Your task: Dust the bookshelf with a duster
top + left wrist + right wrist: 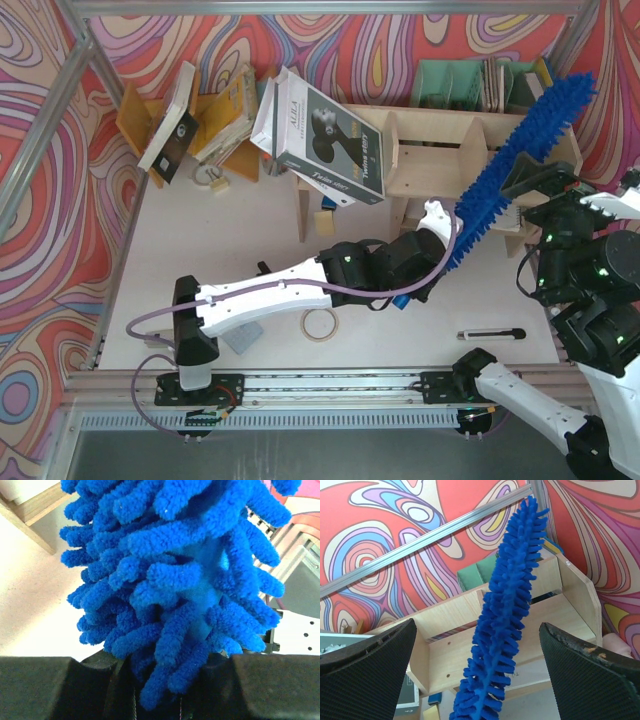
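Left gripper [160, 680] clamped on the fluffy lower end of the duster [520, 160], which slants up and right across the right end of the bookshelf [430, 125]. Right gripper [477, 645] spread wide and empty, close beside the duster. Likely risks: the soft pile lets the duster twist or slip in the clamp. A sweep could strike the right arm or topple the tilted book [330, 140].

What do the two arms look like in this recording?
Left arm: white shells, black joints, small green lights, a lilac cable looped from its base. Right arm: the same white and black. Its fingers are black, finely textured.
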